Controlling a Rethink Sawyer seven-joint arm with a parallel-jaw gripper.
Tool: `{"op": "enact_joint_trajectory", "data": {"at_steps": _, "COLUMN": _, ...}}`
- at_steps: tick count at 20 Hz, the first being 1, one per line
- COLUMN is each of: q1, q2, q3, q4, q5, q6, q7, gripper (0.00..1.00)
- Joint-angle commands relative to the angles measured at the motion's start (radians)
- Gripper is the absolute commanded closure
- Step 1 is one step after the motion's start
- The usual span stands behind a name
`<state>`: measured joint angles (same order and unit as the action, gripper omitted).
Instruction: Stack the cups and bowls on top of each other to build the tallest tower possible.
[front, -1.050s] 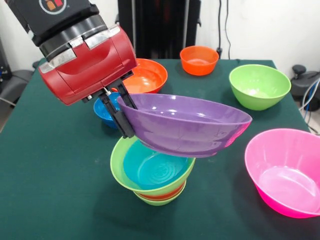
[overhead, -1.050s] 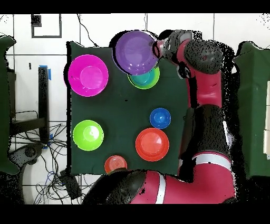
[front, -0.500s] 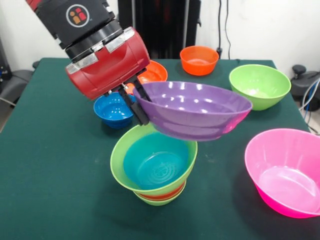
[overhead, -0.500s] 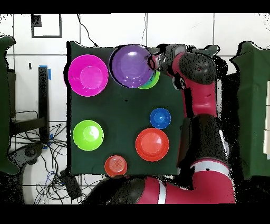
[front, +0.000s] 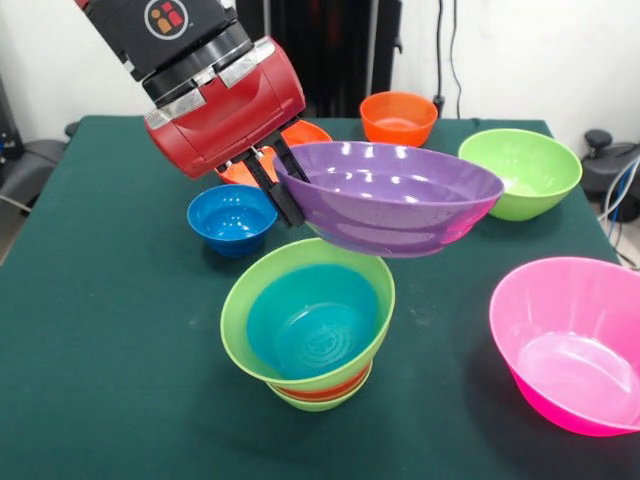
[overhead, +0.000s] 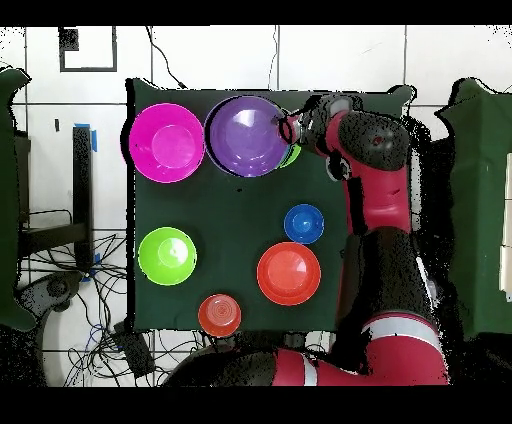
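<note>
My gripper (front: 279, 184) is shut on the left rim of a wide purple bowl (front: 395, 208), which hangs nearly level in the air. Just below and in front of it stands the tower (front: 308, 326): a lime green bowl with a teal bowl inside, over an orange band and a small green base. The purple bowl overlaps the tower's far rim without touching it. In the overhead view the purple bowl (overhead: 246, 135) covers almost all of the tower (overhead: 294, 154), and the gripper (overhead: 287, 128) holds its rim on the right.
On the green table (front: 100, 330) stand a small blue bowl (front: 232, 217), a large orange bowl (front: 304, 134) partly behind the gripper, a small orange bowl (front: 398, 118), a lime green bowl (front: 520, 170) and a big pink bowl (front: 570, 340).
The gripper has come down a little and shifted with the purple bowl, which went from tilted to nearly level. In the overhead view the bowl now covers the tower.
</note>
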<state>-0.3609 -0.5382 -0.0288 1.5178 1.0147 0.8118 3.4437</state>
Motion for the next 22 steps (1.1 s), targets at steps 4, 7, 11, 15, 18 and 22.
{"op": "enact_joint_trajectory", "data": {"at_steps": 4, "q1": -0.011, "q2": -0.013, "q3": 0.087, "q4": 0.068, "q5": -0.058, "q6": 0.079, "q7": -0.043, "gripper": 1.0}}
{"op": "enact_joint_trajectory", "data": {"at_steps": 7, "q1": -0.015, "q2": -0.017, "q3": 0.082, "q4": 0.063, "q5": -0.065, "q6": 0.091, "q7": -0.034, "gripper": 1.0}}
{"op": "enact_joint_trajectory", "data": {"at_steps": 11, "q1": -0.017, "q2": -0.02, "q3": 0.067, "q4": 0.074, "q5": -0.097, "q6": 0.099, "q7": -0.059, "gripper": 1.0}}
{"op": "enact_joint_trajectory", "data": {"at_steps": 15, "q1": -0.025, "q2": -0.027, "q3": 0.065, "q4": 0.114, "q5": -0.115, "q6": 0.09, "q7": -0.096, "gripper": 1.0}}
{"op": "enact_joint_trajectory", "data": {"at_steps": 18, "q1": -0.026, "q2": -0.027, "q3": 0.07, "q4": 0.133, "q5": -0.12, "q6": 0.074, "q7": -0.112, "gripper": 1.0}}
{"op": "enact_joint_trajectory", "data": {"at_steps": 22, "q1": -0.029, "q2": -0.024, "q3": 0.078, "q4": 0.128, "q5": -0.132, "q6": 0.077, "q7": -0.098, "gripper": 1.0}}
